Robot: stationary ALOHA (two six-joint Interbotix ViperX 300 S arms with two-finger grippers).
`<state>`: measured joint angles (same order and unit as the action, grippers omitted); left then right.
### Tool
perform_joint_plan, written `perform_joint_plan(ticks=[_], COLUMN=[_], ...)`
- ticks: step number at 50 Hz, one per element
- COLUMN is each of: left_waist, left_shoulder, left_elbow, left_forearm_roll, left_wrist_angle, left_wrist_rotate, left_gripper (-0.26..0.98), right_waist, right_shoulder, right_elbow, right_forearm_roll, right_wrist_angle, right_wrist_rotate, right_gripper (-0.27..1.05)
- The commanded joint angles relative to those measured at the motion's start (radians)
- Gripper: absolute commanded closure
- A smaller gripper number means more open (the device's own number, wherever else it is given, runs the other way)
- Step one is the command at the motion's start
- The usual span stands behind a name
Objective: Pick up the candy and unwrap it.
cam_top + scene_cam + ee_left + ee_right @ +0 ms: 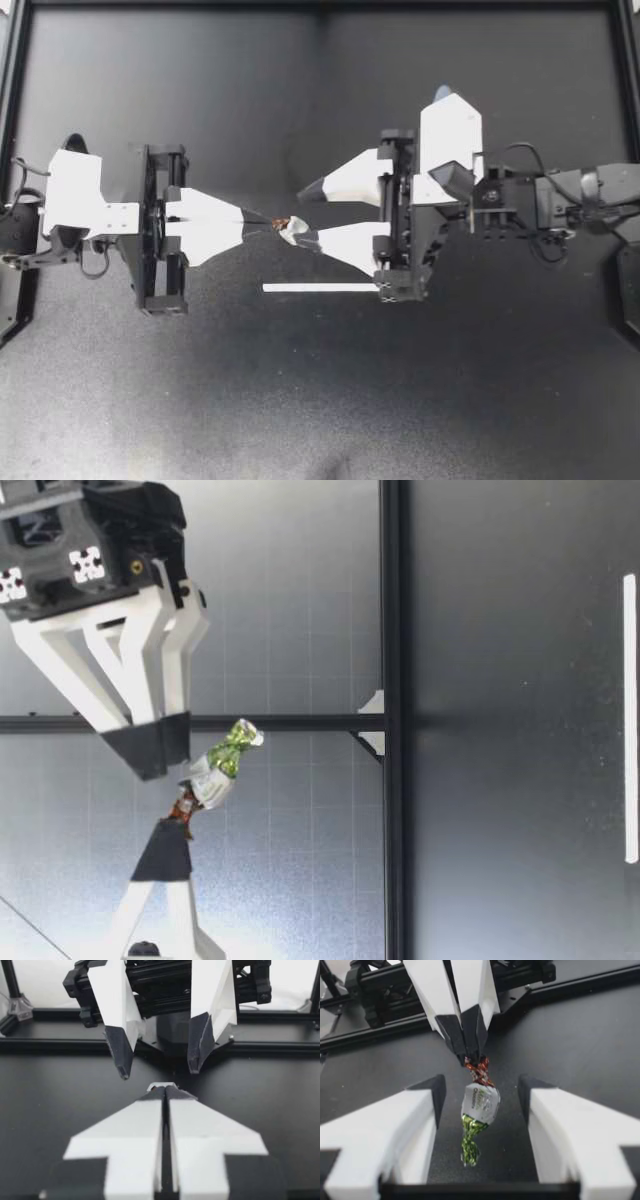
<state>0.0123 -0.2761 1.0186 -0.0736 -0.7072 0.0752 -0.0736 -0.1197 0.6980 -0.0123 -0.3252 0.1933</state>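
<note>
The candy (295, 232) has a white middle, a green twisted end and a red-brown twisted end. My left gripper (258, 218) is shut on the red-brown end and holds the candy above the table. My right gripper (312, 213) faces it, open wide, with the candy between its fingers. In the right wrist view the candy (480, 1105) hangs from my left gripper (470, 1052), apart from both right fingers (432, 1095). In the low view the candy (222, 765) sticks out beside the dark fingertips (150, 745) of my right gripper. The left wrist view shows only a white sliver of the candy (161, 1085) past my shut left gripper (164, 1091).
A thin white strip (320, 288) lies flat on the black table (300, 400) just in front of my right gripper; the low view shows the strip (629, 720) near the camera. A black frame rail (320, 4) borders the table at the back.
</note>
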Motion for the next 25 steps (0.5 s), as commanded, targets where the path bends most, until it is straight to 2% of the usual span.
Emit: perform_joint_plan(ticks=[1,12,15,20,25], left_waist=[0.002,0.002,0.002,0.002,0.002], left_shoulder=[-0.018,-0.018,-0.018,-0.018,-0.018], left_elbow=[-0.017,-0.018,-0.017,-0.017,-0.018], left_forearm_roll=[0.0,0.0,0.0,-0.002,-0.002], left_wrist_angle=[-0.006,-0.008,-0.008,-0.009,-0.009], left_wrist_rotate=[0.0,0.002,0.002,0.0,0.002], left_gripper=[0.9,0.9,0.9,0.9,0.9], right_waist=[-0.006,-0.008,-0.006,-0.006,-0.006], right_shoulder=[-0.003,0.011,0.011,0.012,0.006], right_elbow=[-0.028,-0.037,-0.037,-0.037,-0.037], right_forearm_roll=[0.0,0.0,0.0,0.0,0.0], right_wrist_angle=[-0.006,0.018,0.029,0.057,0.074], right_wrist_rotate=[0.002,0.009,0.009,0.009,0.006], right_gripper=[0.19,0.22,0.26,0.4,0.61])
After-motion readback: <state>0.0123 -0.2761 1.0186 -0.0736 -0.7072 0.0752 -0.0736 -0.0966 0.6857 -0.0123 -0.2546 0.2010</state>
